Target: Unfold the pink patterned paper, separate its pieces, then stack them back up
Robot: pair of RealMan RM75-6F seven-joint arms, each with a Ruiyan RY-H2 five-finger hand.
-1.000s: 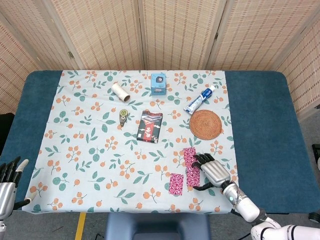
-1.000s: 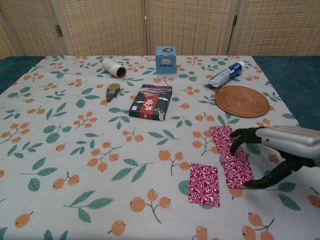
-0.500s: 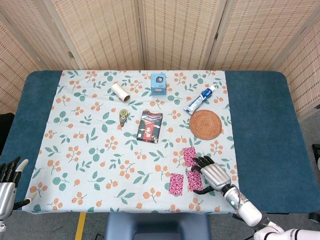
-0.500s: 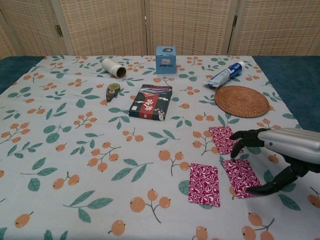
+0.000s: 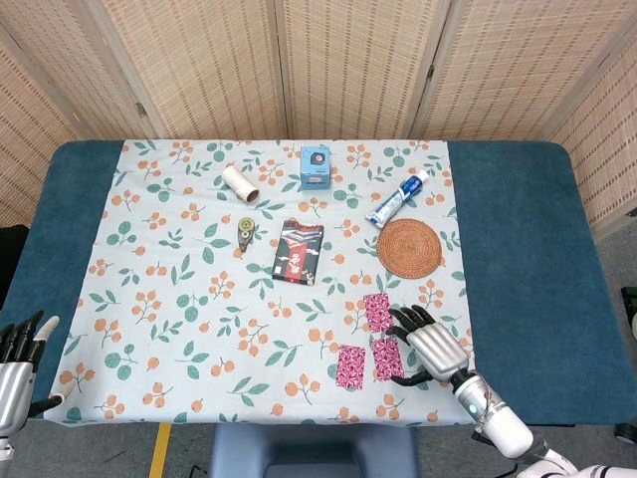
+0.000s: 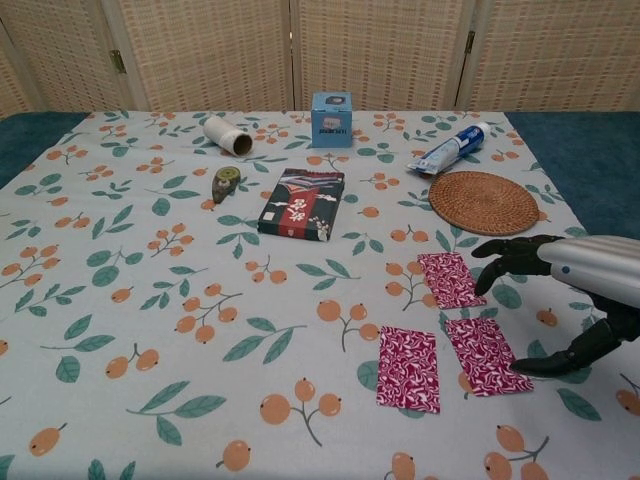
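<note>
Right robot hand (image 5: 430, 346): back of palm is showing as a smooth silver-grey metallic shell, rounded, catching light. Fingers (image 6: 507, 250) are showing black, segmented, slender. In the head view the wrist is narrowing into a silver-grey cylindrical cuff with a dark band and a small greenish spot on it, then continuing into a white, rounded forearm section at the frame's bottom edge.

Left robot hand (image 5: 17, 368): only partly showing at the lower left corner of the head view. Same scheme: pale silver-grey palm body, black fingers, one finger ending in a whitish tip.
</note>
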